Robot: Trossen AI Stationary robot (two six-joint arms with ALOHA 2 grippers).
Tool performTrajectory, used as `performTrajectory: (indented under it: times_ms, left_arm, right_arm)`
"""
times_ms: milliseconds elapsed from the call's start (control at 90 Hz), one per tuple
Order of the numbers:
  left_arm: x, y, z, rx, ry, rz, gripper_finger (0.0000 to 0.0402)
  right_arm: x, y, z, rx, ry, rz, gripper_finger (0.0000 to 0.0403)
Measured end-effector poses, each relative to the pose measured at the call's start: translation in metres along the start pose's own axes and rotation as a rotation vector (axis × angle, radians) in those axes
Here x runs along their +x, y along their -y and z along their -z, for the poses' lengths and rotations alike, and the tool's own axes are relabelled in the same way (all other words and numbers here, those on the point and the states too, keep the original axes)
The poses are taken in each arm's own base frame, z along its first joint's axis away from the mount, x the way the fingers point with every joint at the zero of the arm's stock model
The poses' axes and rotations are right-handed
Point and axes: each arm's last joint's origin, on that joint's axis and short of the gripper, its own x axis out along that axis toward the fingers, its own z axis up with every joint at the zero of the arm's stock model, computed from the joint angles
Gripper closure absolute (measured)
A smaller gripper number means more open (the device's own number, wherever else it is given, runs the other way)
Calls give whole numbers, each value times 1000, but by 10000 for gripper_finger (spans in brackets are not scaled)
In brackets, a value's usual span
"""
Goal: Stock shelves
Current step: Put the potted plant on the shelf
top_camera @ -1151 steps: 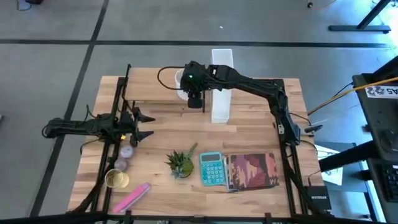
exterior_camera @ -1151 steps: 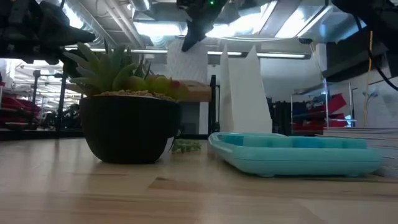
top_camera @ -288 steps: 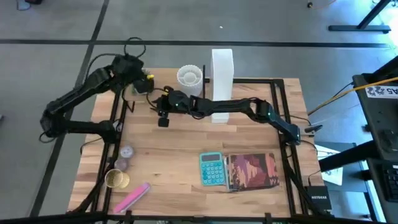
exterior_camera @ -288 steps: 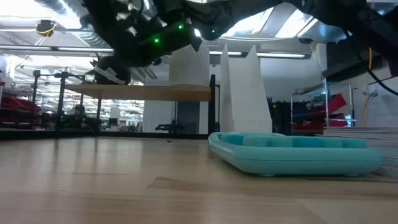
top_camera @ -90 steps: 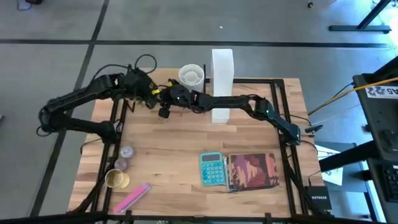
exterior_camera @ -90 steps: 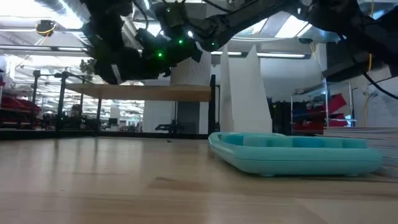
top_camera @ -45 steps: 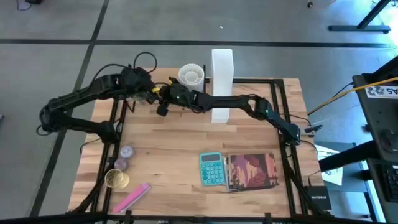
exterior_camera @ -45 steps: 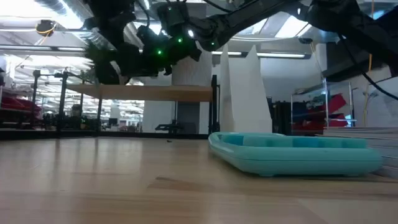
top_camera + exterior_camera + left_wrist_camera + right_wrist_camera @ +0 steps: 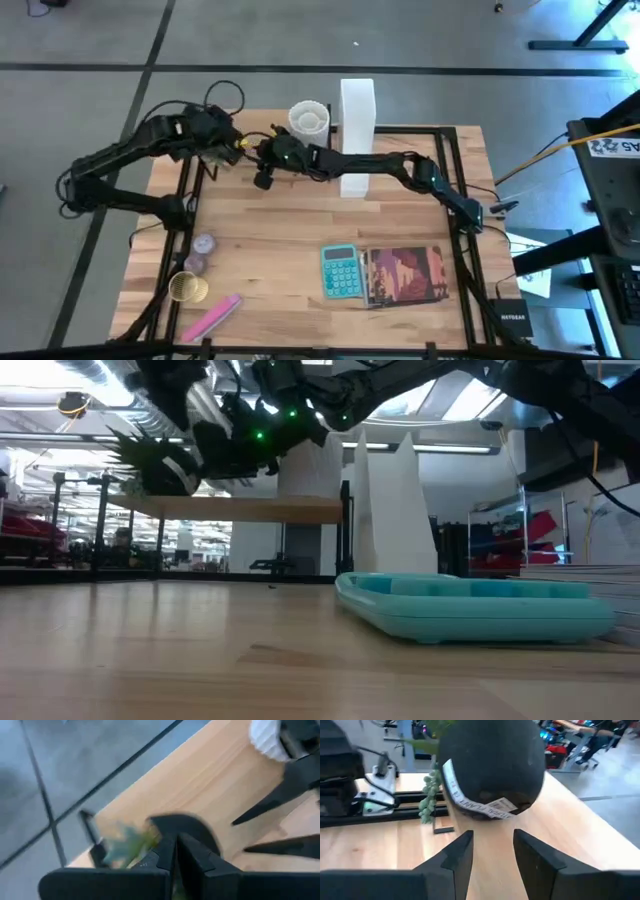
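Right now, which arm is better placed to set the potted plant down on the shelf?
Left. The left gripper grips the potted plant, which hangs just above the left end of the shelf. The right gripper is open beside it and holds nothing.

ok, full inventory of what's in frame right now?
table: 1, light wood, under everything
shelves: 1 board, light wood on black posts, back left of table
cup: 1, white, right end of the shelf board
file box: 1, white, upright, just right of the shelves
potted plant: 1, black pot with green leaves, held over the shelf's left part
calculator: 1, teal, front centre
book: 1, reddish cover, right of the calculator
small round items: 2, purplish grey, front left
gold round item: 1, front left
pink item: 1, front left edge
left tool: shut on the pot
right tool: open, facing the pot
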Motion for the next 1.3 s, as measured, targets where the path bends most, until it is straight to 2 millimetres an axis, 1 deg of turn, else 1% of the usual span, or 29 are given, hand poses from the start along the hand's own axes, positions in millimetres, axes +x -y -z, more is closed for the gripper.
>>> performTrajectory:
  times_ms: [56, 122, 300, 478, 689, 922, 989, 1067, 1300]
  left_arm:
    - [-3, -3, 3, -21, -36, -5, 401]
    - [-2, -5, 7, -36, -78, -9, 401]
    - [17, 5, 14, -34, -137, 32, 401]
    - [30, 15, 16, -39, -119, 88, 401]
    - [29, 23, 7, -57, -34, 183, 401]
    - [28, 25, 5, -48, -10, 198, 401]
    - [24, 24, 3, -33, -4, 199, 401]
    - [15, 22, 0, -18, 11, 193, 401]
    - [-27, 5, -5, 127, 29, 175, 401]
  right_arm:
    - [0, -1, -1, 2, 9, -29, 276]
    - [0, -1, -2, 10, 12, -36, 276]
    - [-1, -1, -2, 33, 14, -44, 276]
    - [0, -1, -2, 36, 15, -44, 276]
    - [0, 0, -1, 35, 9, -19, 276]
    - [-1, -2, 0, 33, -5, -12, 276]
    - [-1, -4, 1, 29, -13, -15, 276]
    - [-1, -4, 1, 22, -20, -8, 276]
    - [-2, -6, 7, 4, -85, -13, 276]
